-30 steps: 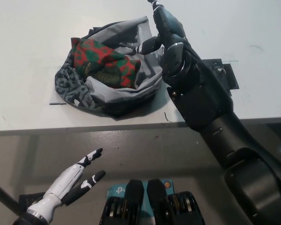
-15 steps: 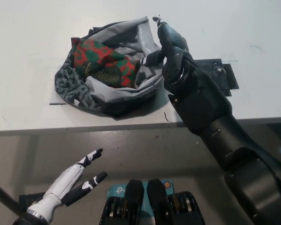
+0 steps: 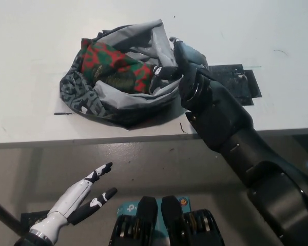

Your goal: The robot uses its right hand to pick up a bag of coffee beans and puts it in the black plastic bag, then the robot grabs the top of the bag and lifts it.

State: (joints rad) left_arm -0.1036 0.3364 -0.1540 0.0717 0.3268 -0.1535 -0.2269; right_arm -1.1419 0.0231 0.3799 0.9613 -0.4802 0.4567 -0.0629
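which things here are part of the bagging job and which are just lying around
Part of the job:
- coffee bean bag, red and green, already inside
- black plastic bag, open on the white table
- right hand, at the bag's right rim

Just lying about:
- flat black plate on the table
- left hand, resting open below the table edge

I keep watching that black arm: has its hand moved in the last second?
Yes. The right hand has dropped from above the black plastic bag to its right rim, judged against the fixed dark plate.
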